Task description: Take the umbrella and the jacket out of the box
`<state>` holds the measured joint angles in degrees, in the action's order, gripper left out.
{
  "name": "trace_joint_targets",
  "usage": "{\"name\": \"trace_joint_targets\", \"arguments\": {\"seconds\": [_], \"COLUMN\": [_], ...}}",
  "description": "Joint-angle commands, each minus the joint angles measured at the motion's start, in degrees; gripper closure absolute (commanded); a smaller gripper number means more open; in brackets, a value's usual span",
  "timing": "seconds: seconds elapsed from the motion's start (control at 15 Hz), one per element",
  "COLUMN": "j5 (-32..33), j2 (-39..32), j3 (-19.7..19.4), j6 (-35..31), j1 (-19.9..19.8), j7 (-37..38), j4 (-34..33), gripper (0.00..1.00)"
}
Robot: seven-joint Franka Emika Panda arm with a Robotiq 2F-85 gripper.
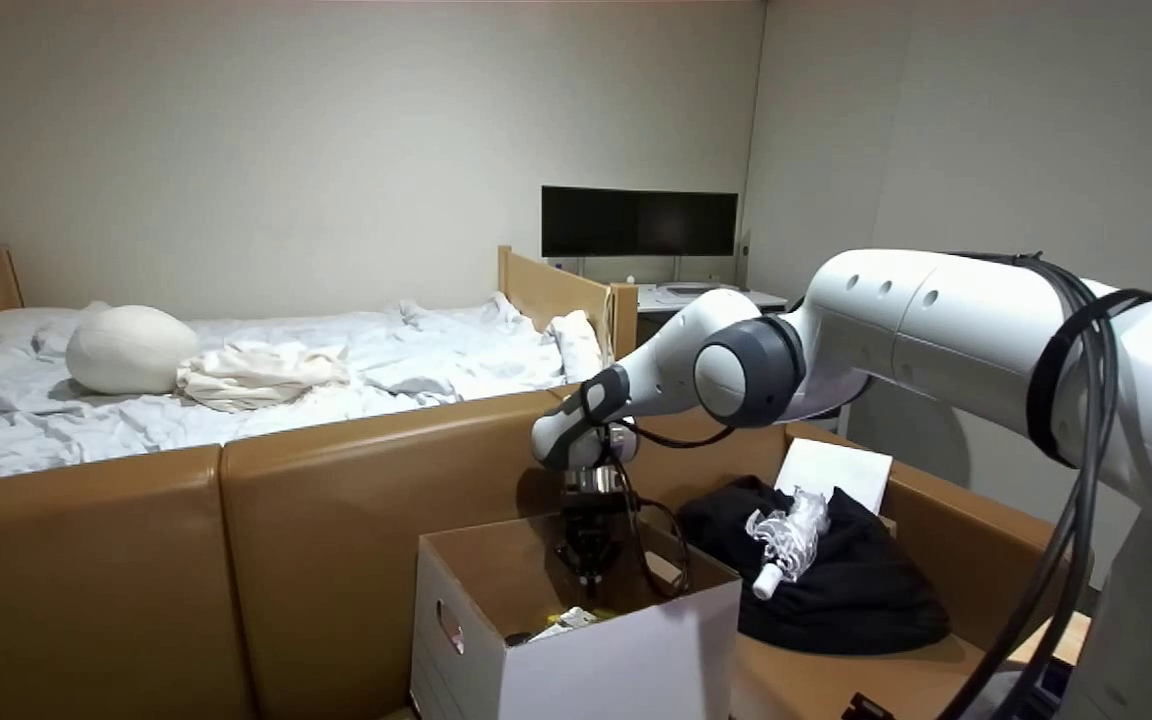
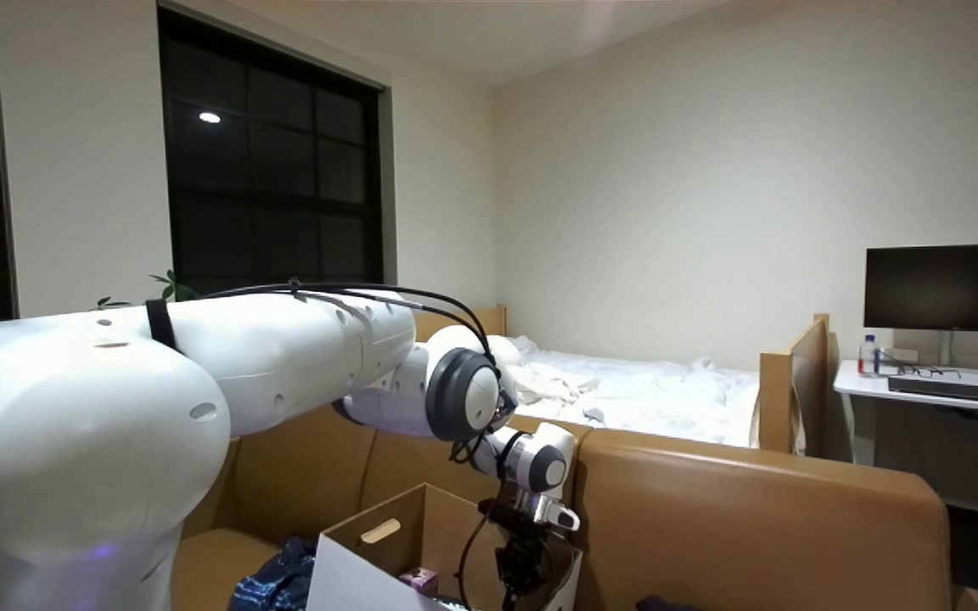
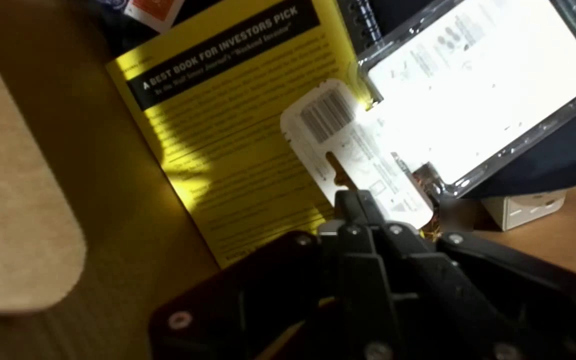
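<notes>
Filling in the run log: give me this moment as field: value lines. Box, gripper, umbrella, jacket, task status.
box: upright, open-topped
in box (partial): yellow book, barcoded package
gripper: shut, inside box, nothing seen held
contact: fingertips by barcoded package; touching or not, can't tell
umbrella: lying on jacket
jacket: on sofa, beside box
task: umbrella and jacket both out of box; looks done
</notes>
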<state>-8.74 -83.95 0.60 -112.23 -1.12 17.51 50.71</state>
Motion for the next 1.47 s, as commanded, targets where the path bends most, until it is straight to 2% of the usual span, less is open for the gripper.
{"name": "trace_joint_targets", "arguments": {"seconds": [0.0,0.07,0.13,0.6,0.87,1.13,1.4], "j5": [-1.91,-1.88,-1.67,0.26,0.27,0.58,0.85], "j2": [0.00,0.00,-0.01,-1.09,-1.57,-1.56,-1.59], "j3": [0.14,0.15,0.04,-1.79,-3.95,-5.24,-5.15], "j6": [1.11,1.11,0.67,-0.01,-3.81,-5.32,-3.30], "j1": [-1.64,-1.55,-1.18,3.21,4.70,5.06,4.93], "j7": [2.47,2.64,2.77,4.91,10.82,14.35,14.50], "j4": [-0.65,-0.34,0.12,2.07,1.75,1.76,2.54], "gripper": [0.74,0.74,0.69,0.25,0.02,0.00,0.00]}}
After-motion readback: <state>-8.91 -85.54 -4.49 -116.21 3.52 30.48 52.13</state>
